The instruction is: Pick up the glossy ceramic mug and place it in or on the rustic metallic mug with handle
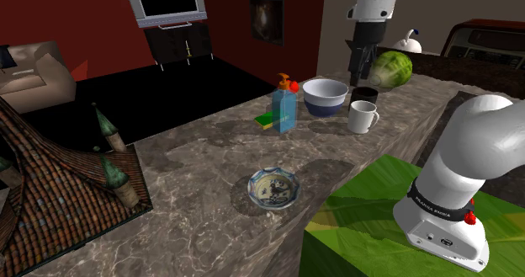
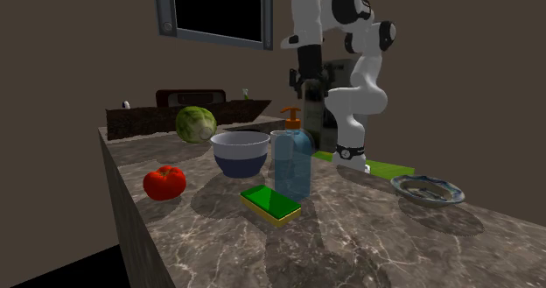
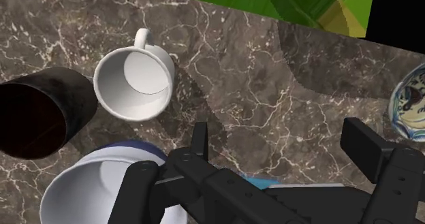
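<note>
Our gripper hangs open and empty, upper right of the shoulder view. The white mug looks light, rigid, slick, breakable; we'd pinch its rim wall.

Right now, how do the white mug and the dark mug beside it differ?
The white mug is glossy white throughout; the dark mug is near-black. The white mug's handle shows; the dark mug's is hidden. In the shoulder view the dark mug stands behind the white mug, nearer the cabbage. Both stand upright, empty and apart on the marble counter.
</note>
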`<action>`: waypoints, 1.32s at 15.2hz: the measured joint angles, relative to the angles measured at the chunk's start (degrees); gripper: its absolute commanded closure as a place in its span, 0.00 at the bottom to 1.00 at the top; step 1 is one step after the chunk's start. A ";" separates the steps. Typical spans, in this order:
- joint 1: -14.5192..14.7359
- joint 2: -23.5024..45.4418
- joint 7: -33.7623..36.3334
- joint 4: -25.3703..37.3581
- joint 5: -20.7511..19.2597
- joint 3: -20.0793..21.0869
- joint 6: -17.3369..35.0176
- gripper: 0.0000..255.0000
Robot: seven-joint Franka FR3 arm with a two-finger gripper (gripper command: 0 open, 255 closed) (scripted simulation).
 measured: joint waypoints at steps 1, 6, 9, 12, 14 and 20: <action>-0.40 0.41 -0.77 -0.66 -0.71 -0.75 1.10 0.00; -3.28 4.18 -6.66 -3.59 -5.58 -6.75 7.88 0.00; -4.61 7.07 -9.53 -4.89 -7.87 -9.90 12.33 0.00; -5.84 10.58 -12.53 -5.46 -9.91 -13.21 16.74 0.00; -6.45 13.55 -14.72 -5.50 -11.04 -15.62 19.94 0.00; -6.56 18.47 -16.86 -6.86 -11.85 -18.51 26.78 0.00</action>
